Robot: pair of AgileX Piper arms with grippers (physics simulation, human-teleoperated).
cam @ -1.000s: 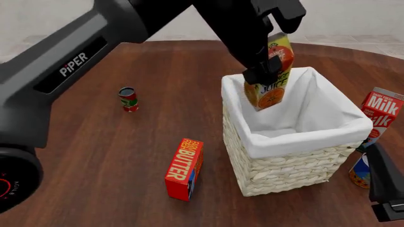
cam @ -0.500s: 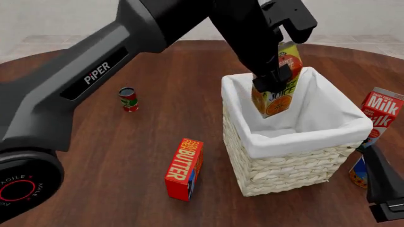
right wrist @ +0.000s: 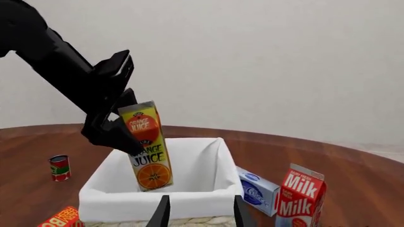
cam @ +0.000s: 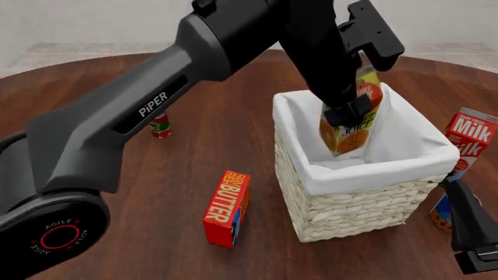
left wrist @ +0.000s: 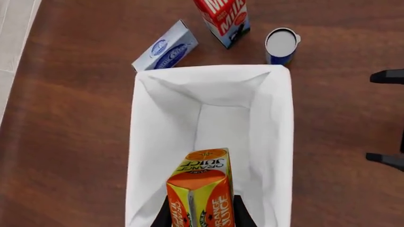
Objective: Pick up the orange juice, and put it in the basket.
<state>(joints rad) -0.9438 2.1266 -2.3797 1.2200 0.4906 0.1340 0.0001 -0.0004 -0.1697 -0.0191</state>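
Your left gripper (cam: 348,111) is pinching the orange juice (cam: 351,116) by its upper half, with the carton tilted a little and hanging above the open mouth of the basket (cam: 365,169), its lower end below the rim line in the front view but not touching the lining as far as you can see. The left wrist view looks straight down past the carton (left wrist: 200,189) into the white-lined basket (left wrist: 145,142); the floor of the basket is bare cloth. Your right gripper (right wrist: 198,208) sits low at the near right of the table (cam: 195,151), fingers spread with nothing between them, pointed at the basket. Counts on the table: one basket, one juice carton (held), one red butter box (cam: 227,209) lying flat near-left of the basket, one milk carton (cam: 469,140) to its right, one small red-green can (cam: 160,126) far left, one blue-white box (left wrist: 165,46) behind the basket, and one blue-walled can (left wrist: 281,45) beside the milk. The blue can shows only partly in the front view, behind your right arm.
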